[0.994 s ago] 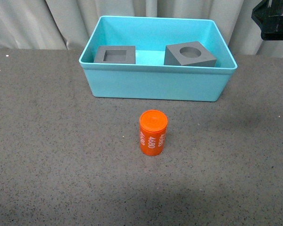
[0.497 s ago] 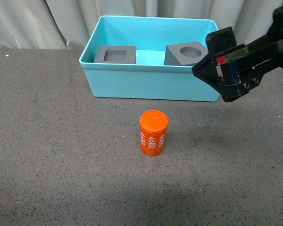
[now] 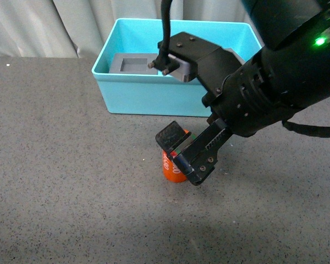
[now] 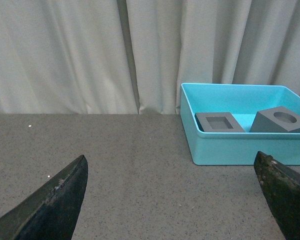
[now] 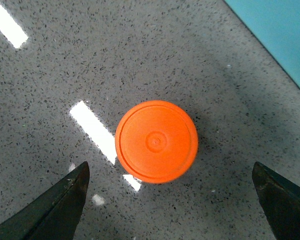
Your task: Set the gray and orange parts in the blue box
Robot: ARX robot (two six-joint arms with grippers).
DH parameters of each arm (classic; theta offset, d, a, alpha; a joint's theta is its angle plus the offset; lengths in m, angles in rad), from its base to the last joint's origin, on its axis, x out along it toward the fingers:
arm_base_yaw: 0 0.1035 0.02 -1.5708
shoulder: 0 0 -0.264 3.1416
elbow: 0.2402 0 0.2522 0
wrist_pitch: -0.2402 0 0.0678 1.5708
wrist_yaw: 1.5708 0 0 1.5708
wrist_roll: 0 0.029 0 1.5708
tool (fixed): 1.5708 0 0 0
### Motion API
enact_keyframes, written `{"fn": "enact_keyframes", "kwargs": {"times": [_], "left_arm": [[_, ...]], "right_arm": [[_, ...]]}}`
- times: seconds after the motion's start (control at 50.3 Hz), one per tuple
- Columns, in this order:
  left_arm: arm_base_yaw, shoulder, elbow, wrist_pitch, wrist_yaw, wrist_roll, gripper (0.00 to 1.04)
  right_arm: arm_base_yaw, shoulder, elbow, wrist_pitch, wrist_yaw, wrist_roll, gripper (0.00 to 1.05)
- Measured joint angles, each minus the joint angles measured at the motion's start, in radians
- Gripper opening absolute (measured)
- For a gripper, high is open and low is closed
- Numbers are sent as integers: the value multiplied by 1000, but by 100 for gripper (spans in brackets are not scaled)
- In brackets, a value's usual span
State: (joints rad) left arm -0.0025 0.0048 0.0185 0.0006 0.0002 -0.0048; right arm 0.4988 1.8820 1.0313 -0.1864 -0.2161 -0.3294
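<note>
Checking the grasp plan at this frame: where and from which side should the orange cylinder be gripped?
Grip the orange cylinder by its curved side wall, across its width, coming straight down from above. It stands upright on the table with its flat round top up, roughly centred between the fingers of the open right gripper.

Matte-black right arm [image 3: 275, 82], ribbed wrist, green light [image 3: 319, 40], black cable [image 3: 164, 22]; right gripper [image 3: 182, 155] bears red-green marks (two bracket screws [image 3: 152, 64]).

The gray square-recess cube [image 4: 219, 121] and round-recess cube [image 4: 282, 119] sit in the blue box [image 4: 230, 150]; orange cylinder [image 5: 156, 142] stands upright outside.
</note>
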Motion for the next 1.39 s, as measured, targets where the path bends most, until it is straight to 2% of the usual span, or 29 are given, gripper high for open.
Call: {"fn": "enact_keyframes", "kwargs": {"times": [0.338,0.517,0.557,0.616,0.716,1.134,1.392], "left_arm": [[0,0,0,0,0,0,98],[0,0,0,0,0,0,98],[0,0,0,0,0,0,98],[0,0,0,0,0,0,98],[0,0,0,0,0,0,98],[0,0,0,0,0,0,98],[0,0,0,0,0,0,98]], "right_arm": [[35,158,118,-40,20,8,93],[37,197,148,-61,32,11,71],[38,205,153,-68,38,15,61],[39,207,154,-73,37,17,53],[40,207,155,-75,40,21,45],[-21,75,166,-69,19,87,44],[-108,8,371,-92,6,128,44]]}}
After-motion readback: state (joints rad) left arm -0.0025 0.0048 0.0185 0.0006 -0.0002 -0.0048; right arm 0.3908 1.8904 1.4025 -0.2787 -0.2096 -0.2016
